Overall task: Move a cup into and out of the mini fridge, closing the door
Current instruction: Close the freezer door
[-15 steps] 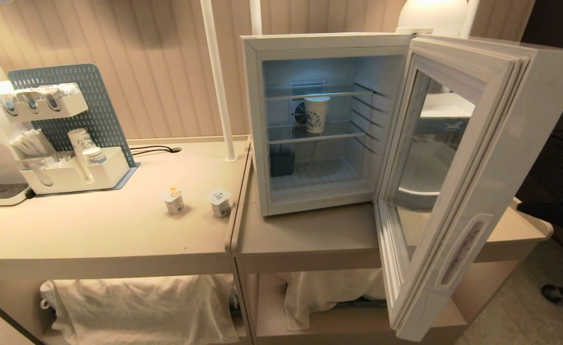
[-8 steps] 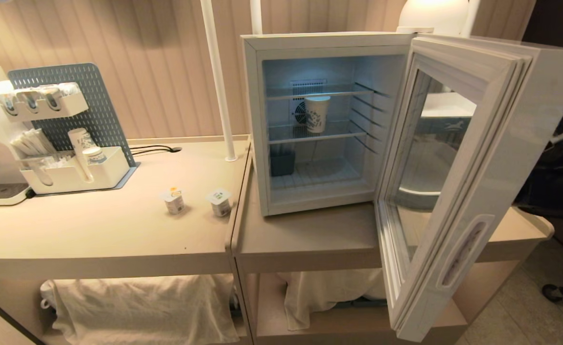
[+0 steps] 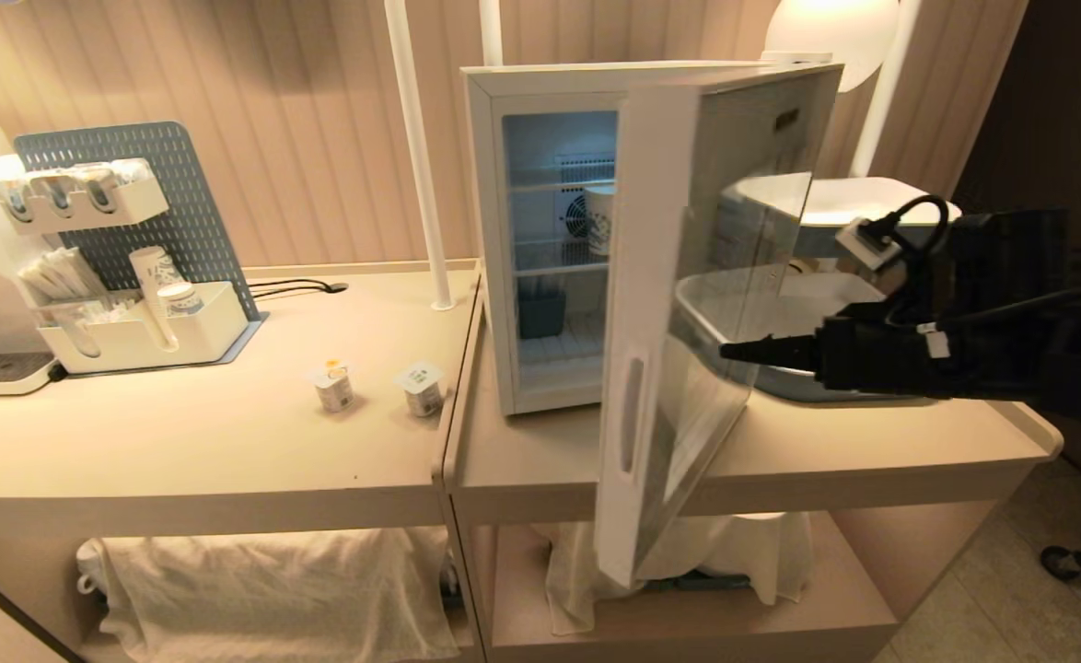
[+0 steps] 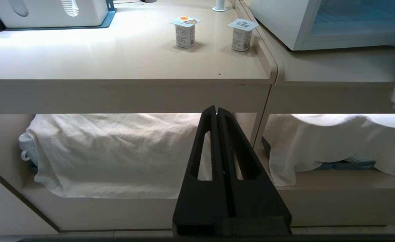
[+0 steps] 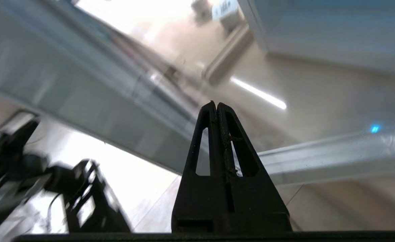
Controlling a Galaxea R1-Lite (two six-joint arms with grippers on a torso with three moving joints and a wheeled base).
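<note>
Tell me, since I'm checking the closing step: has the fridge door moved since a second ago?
Yes. The door has swung leftward toward the mini fridge, now covering half its opening, with the right gripper at its glass.

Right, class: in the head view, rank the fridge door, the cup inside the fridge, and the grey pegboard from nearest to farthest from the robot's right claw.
1. The door, half swung, right at the tips of the shut right claw.
2. The cup, on a wire shelf inside the mini fridge, beyond the door.
3. The grey pegboard, far off on the left counter.
</note>
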